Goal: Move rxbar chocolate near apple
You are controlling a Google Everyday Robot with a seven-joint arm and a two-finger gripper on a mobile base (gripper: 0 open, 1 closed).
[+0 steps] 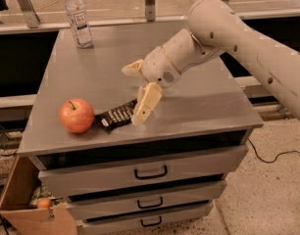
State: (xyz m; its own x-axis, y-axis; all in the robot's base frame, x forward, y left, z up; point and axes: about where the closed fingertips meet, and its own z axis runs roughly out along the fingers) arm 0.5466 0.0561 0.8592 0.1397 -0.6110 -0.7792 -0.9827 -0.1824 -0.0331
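On the front left part of the grey metal top [204,106], close to the front edge, one rxbar chocolate [114,116] is seen lying flat in its black wrapper. Its left end lies right against the one apple [77,115]; whether they touch cannot be told. The apple is set nearer the left edge, stem upward. Rows of white lettering are seen on the wrapper, but no word can be made out.

Over the bar's right end the gripper [132,96] is held with its two pale fingers spread wide apart and nothing clamped between them. One finger [133,69] is pointed up and to the left. The other is angled down, with its tip at the bar's right end, near the front edge. The arm [248,48] is brought in from the upper right, across the back right corner of the top.

Bare metal is left to the right of the gripper as far as the right edge, and behind the apple up to the one water bottle [79,18], which is stood upright near the back left corner. A white cap and a label are seen on it; the print cannot be read.

Three drawers [189,168] are counted below the top, each with one dark handle. One cardboard box [17,199] is seen at the lower left, with one small orange fruit [43,203] in it.
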